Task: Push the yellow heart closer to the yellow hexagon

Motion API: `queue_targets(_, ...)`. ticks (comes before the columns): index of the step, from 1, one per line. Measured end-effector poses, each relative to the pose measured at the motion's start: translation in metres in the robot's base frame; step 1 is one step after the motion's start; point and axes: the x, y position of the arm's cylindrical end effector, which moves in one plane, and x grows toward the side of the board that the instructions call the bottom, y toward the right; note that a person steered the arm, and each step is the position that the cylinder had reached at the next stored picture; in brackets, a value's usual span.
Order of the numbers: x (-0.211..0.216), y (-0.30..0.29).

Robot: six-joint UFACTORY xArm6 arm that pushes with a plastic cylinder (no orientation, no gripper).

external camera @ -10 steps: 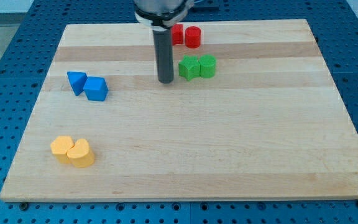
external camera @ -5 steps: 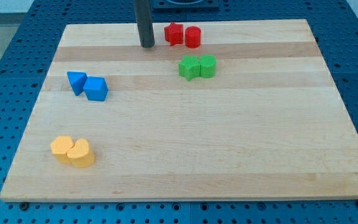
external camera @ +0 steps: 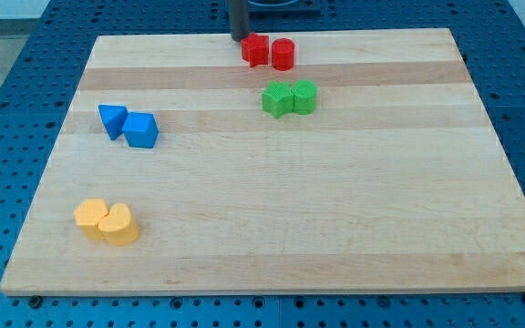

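Note:
The yellow heart [external camera: 118,224] lies near the board's lower left corner, touching the yellow hexagon [external camera: 89,217] on its left side. My tip [external camera: 239,37] is at the board's top edge, just left of the red blocks, far from both yellow blocks. Only the lower end of the rod shows.
A red star [external camera: 255,49] and a red cylinder [external camera: 283,54] sit at the top. A green star [external camera: 277,98] and a green cylinder [external camera: 304,97] sit below them. A blue triangle [external camera: 111,119] and a blue cube [external camera: 140,130] sit at the left. The wooden board [external camera: 335,200] has a blue pegboard around it.
My tip has moved from beside the green star up towards the view's top, first left, then back right to the board's top edge. No block has moved.

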Motion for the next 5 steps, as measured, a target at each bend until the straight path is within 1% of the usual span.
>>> queue_targets(1, 0.004, 0.004)
queue_targets(3, 0.043, 0.003)
queue_targets(4, 0.052, 0.003)
queue_targets(5, 0.051, 0.011)
